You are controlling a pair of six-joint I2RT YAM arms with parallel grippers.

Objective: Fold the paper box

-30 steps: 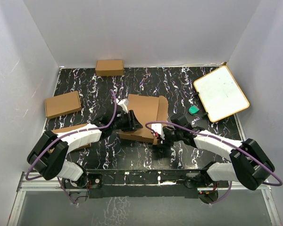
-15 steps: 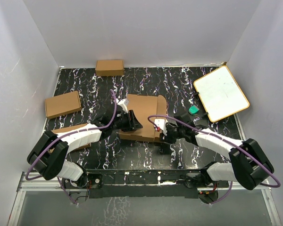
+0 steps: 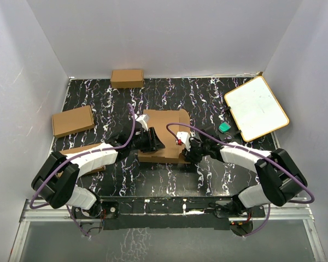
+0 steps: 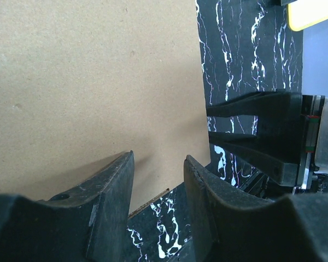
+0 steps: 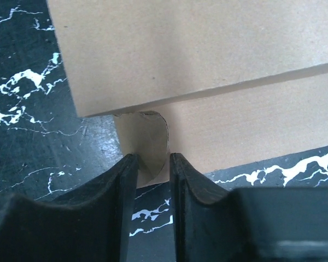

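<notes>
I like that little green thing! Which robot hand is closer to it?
Right. The right gripper sits left of the green thing, at the paper box; the left gripper is farther left.

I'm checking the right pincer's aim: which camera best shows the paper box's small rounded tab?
Right wrist view: the rounded tab sits between the fingers of the right pincer. The top view hides it under that pincer; the left wrist view shows only a flat face of the paper box.

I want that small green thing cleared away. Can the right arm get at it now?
Probably yes: the green thing lies on the table close beside the right arm, nothing between. The right gripper would first have to leave the box tab.
</notes>
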